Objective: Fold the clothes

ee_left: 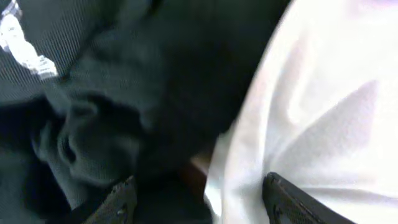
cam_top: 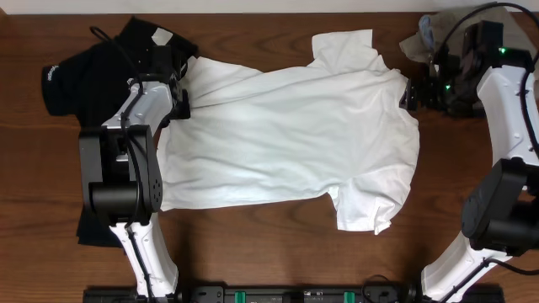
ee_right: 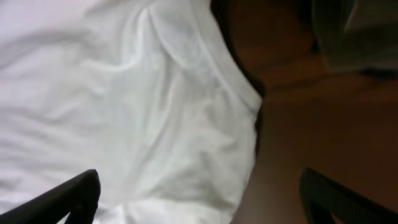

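White short-sleeved fabric T-shirt [cam_top: 286, 126] lies spread out on the brown wooden tabletop [cam_top: 253, 261], filling the stretch between the 2 grippers. Its 2 sleeves sit at the end nearer the right gripper [cam_top: 410, 93], and its plain straight edge is at the end by the left gripper [cam_top: 181, 99]. The cloth is mostly flat, with soft creases fanning out from the right gripper's side and a few folds bunched close to the left gripper. The right gripper hovers at the shirt's edge with its black fingers [ee_right: 68, 199] spread wide. In the right wrist view a rounded white edge of the shirt lies below the gap and bare tabletop shows beside it. Nothing is caught between the fingers. A khaki piece of cloth [cam_top: 417, 42] rests on the tabletop just beyond this gripper, apart from the white shirt. The left gripper is low over the spot where the white shirt meets a crumpled black short-sleeved shirt [cam_top: 84, 71]. It is part-way open, with 1 finger [ee_left: 118, 202] over black fabric and the other over white fabric. A sliver of tabletop shows between them, and no cloth looks pinched. The black shirt lies in a rumpled heap on the far side of the left gripper from the white shirt, touching the white shirt's edge under that gripper. A small white print [ee_left: 25, 43] shows on its ribbed cloth.
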